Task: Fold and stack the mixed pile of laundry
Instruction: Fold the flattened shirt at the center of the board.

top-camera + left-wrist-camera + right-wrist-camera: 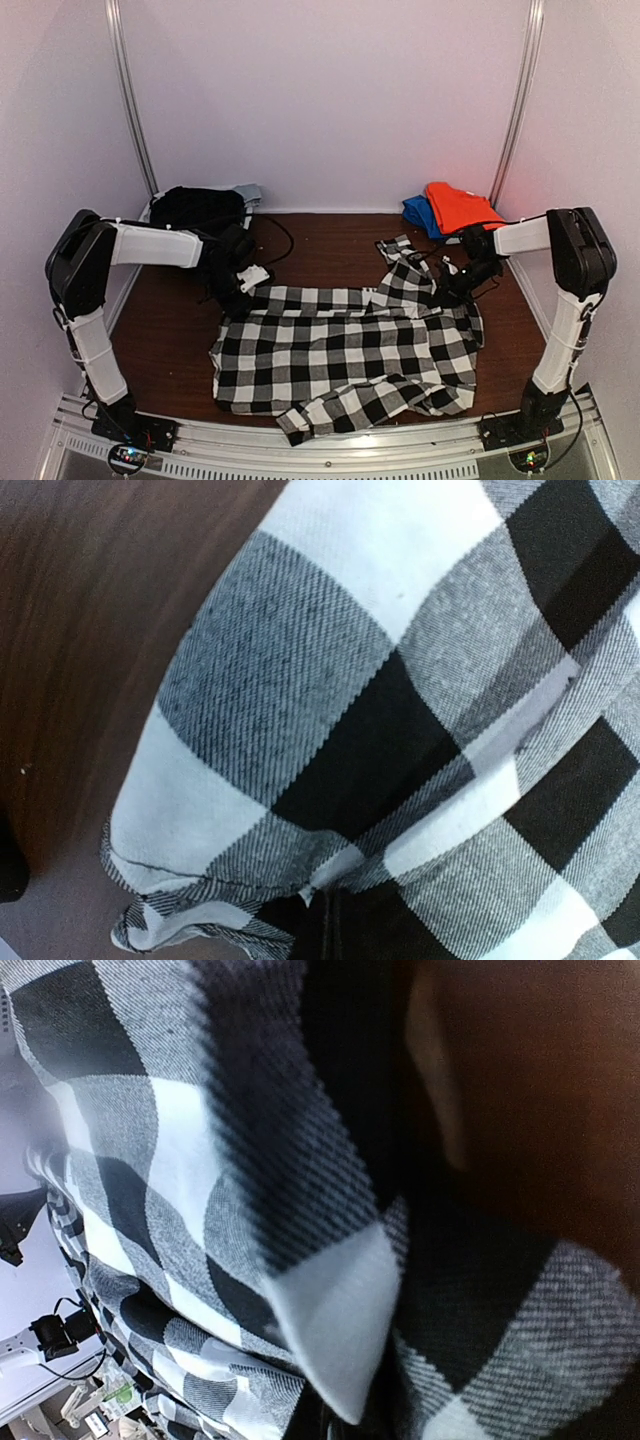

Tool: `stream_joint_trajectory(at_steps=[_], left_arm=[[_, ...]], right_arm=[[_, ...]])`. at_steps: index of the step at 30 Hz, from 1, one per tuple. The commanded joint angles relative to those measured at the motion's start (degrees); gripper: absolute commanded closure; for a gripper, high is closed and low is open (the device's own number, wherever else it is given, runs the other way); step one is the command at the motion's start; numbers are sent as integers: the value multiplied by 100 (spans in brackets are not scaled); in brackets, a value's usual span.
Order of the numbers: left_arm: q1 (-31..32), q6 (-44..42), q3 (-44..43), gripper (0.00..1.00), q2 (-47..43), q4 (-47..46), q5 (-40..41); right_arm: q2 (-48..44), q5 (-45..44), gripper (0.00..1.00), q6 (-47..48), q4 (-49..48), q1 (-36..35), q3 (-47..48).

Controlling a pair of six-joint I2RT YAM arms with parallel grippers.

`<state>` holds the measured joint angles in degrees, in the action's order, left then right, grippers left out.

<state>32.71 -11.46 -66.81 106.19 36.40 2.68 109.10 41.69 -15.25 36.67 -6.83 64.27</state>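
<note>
A black-and-white checked shirt (345, 355) lies spread across the brown table (170, 330), one sleeve trailing toward the back right. My left gripper (243, 283) is shut on the shirt's upper left edge. In the left wrist view the checked cloth (330, 730) fills most of the frame and bunches into the pinch at the bottom, where the fingertips show. My right gripper (453, 284) is shut on the upper right edge. In the right wrist view, folds of the checked cloth (200, 1160) hang from the grip. An orange-red garment (460, 205) lies at the back right and a black garment (195, 207) at the back left.
A blue cloth (416, 212) lies beside the orange-red garment in the back right corner. A pale grey piece (248, 190) shows behind the black garment. White walls with metal rails close the table in at the back and both sides.
</note>
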Motion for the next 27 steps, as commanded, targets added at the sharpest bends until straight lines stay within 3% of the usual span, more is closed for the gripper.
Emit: stream_joint_trajectory(at_steps=[1, 5, 9, 11, 14, 16, 20, 27], left_arm=[[-61, 66, -407, 100, 168, -19, 267], [-88, 13, -534, 100, 285, 114, 344], [-96, 65, -511, 100, 217, 237, 256], [-98, 82, -534, 87, 105, 339, -22], [-98, 107, -497, 58, -270, 234, -572], [-98, 137, -546, 32, -545, 62, -800], [-113, 339, -842, 5, -876, -262, -793], [-428, 968, -1273, 2, -1142, -923, -856]], right_arm=[[460, -750, 100, 125, 54, 169, 726], [477, -706, 100, 290, 318, 191, 1079], [135, -500, 100, 339, 360, 174, 628], [-70, -388, 83, 418, 464, 166, 465], [-451, -364, 56, 463, 609, 182, 485], [-642, -412, 47, 380, 631, 205, 738], [-446, -579, 40, 156, 509, 239, 1596], [1103, -808, 44, 47, 572, 190, 4039]])
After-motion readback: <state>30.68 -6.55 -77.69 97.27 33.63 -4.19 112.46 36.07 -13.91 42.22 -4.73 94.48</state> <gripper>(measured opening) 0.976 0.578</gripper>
